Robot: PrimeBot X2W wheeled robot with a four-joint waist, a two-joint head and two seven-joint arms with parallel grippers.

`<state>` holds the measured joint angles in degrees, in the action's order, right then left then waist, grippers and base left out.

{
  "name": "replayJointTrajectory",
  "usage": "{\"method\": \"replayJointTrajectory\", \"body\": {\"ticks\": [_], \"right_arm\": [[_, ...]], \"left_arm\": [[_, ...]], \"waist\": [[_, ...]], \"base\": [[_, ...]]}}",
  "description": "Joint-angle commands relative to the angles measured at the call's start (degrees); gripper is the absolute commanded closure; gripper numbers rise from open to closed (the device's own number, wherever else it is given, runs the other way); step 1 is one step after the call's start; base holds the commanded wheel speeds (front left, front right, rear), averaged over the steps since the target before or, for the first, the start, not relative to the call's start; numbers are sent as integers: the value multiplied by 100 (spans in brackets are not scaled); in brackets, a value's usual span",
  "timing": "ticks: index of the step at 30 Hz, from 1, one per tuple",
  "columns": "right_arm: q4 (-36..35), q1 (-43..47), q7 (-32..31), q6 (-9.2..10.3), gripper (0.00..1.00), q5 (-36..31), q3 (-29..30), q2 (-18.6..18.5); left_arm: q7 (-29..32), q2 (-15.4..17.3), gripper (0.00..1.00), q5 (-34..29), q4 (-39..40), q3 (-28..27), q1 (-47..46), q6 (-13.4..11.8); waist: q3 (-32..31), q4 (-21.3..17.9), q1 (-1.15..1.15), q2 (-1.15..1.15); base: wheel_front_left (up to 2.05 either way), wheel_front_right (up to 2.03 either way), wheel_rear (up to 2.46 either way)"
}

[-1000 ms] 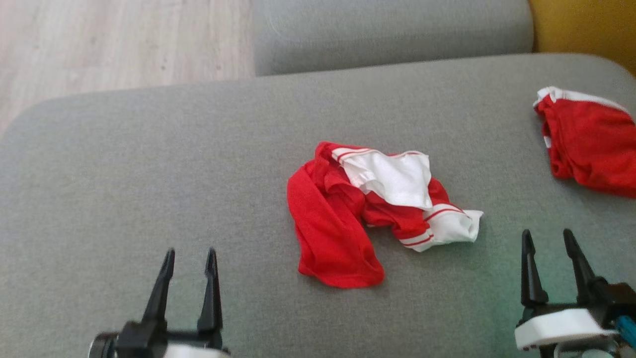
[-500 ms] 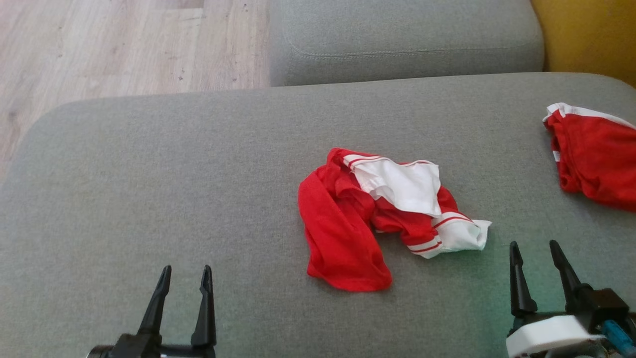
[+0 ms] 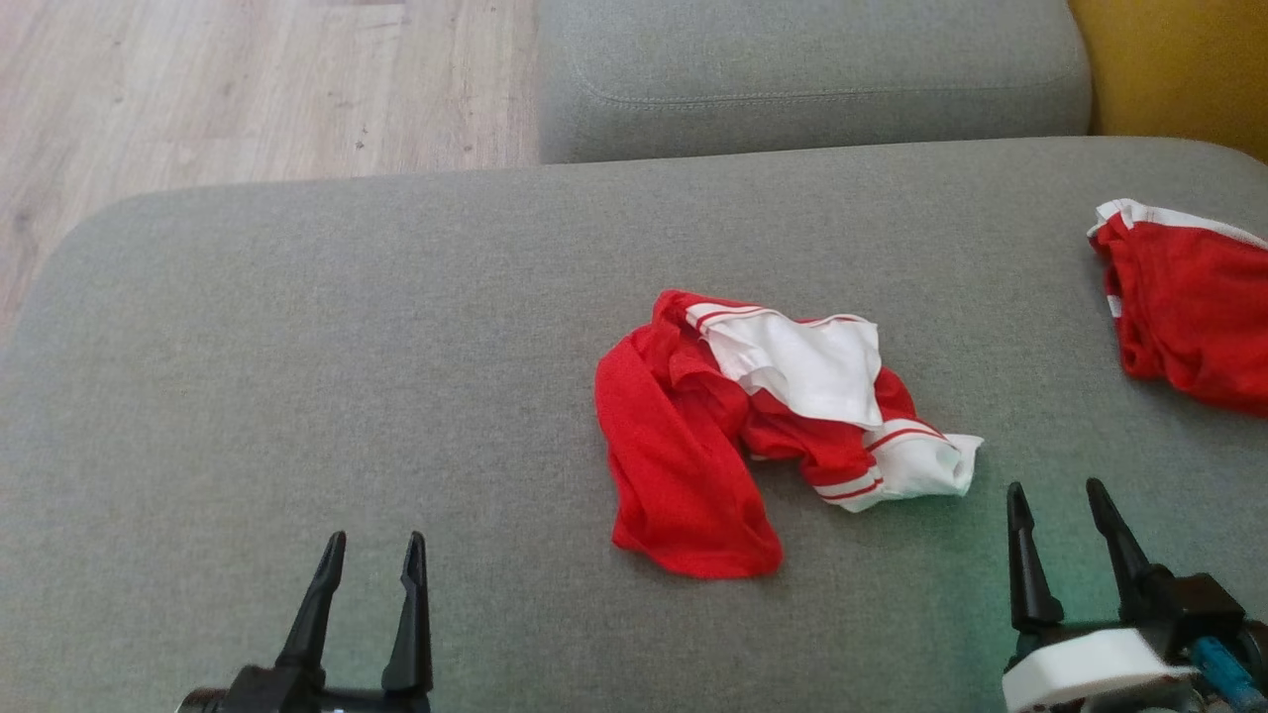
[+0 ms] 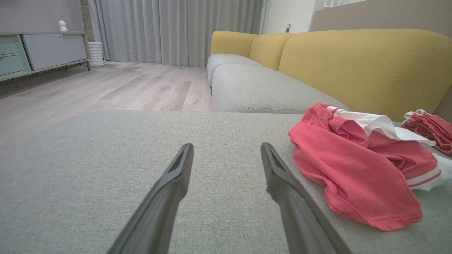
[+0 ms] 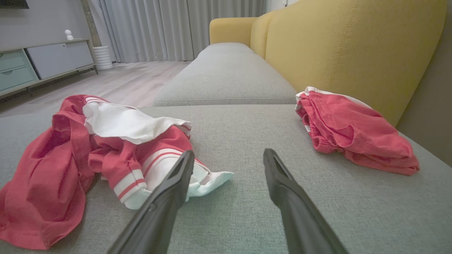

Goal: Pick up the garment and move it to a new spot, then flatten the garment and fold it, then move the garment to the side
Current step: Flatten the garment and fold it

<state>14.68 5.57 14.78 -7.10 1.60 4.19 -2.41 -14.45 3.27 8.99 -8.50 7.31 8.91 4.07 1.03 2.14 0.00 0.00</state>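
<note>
A crumpled red and white garment (image 3: 753, 426) lies in a heap on the grey sofa seat (image 3: 347, 347), a little right of the middle. It also shows as a red heap, the garment (image 4: 356, 165), at the right of the left wrist view, and as the garment (image 5: 88, 155) at the left of the right wrist view. My left gripper (image 3: 371, 540) hovers open near the seat's front edge, well to the garment's left. My right gripper (image 3: 1055, 487) stands open just right of the garment's white sleeve end, with nothing between its fingers.
A second red garment (image 3: 1189, 307), bunched up, lies at the seat's far right, by the yellow backrest (image 5: 353, 46). Another grey seat cushion (image 3: 812, 69) lies beyond. Wooden floor (image 3: 228, 89) shows past the seat's left edge, with a low cabinet (image 4: 39, 49) and curtains further off.
The head camera has tipped, so the whole picture has shifted down and right. Both grippers sit lower in the view than a second ago, still open. The garment lies as before.
</note>
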Motion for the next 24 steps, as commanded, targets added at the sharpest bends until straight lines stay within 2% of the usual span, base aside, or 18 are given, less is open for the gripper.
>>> {"method": "replayJointTrajectory", "body": {"ticks": [1, 8, 14, 18, 24], "right_arm": [[-171, -120, 22, -39, 0, -17, -151, -47], [-174, -136, 22, -39, 0, -19, -168, -47], [-212, -218, 22, -39, 0, -21, -207, -47], [-261, -329, 22, -39, 0, -6, -250, -47], [-274, -495, 22, -39, 0, 81, -340, -47]], "left_arm": [[-54, -32, 0, -42, 166, -221, -147, -1], [-54, -37, 0, -25, 191, -198, -196, 24], [-54, -38, 0, 7, 308, 252, -463, 154], [-54, -38, 0, -104, 259, 921, -869, 273], [-54, 32, 0, -151, -447, 2510, -1645, 337]], "waist": [[7, -13, 0, 0], [33, -78, 0, 0], [169, -178, 0, 0], [363, -292, 0, 0], [657, -546, 0, 0]], "base": [[0, 0, 0], [0, 0, 0], [0, 0, 0], [0, 0, 0], [0, 0, 0]]}}
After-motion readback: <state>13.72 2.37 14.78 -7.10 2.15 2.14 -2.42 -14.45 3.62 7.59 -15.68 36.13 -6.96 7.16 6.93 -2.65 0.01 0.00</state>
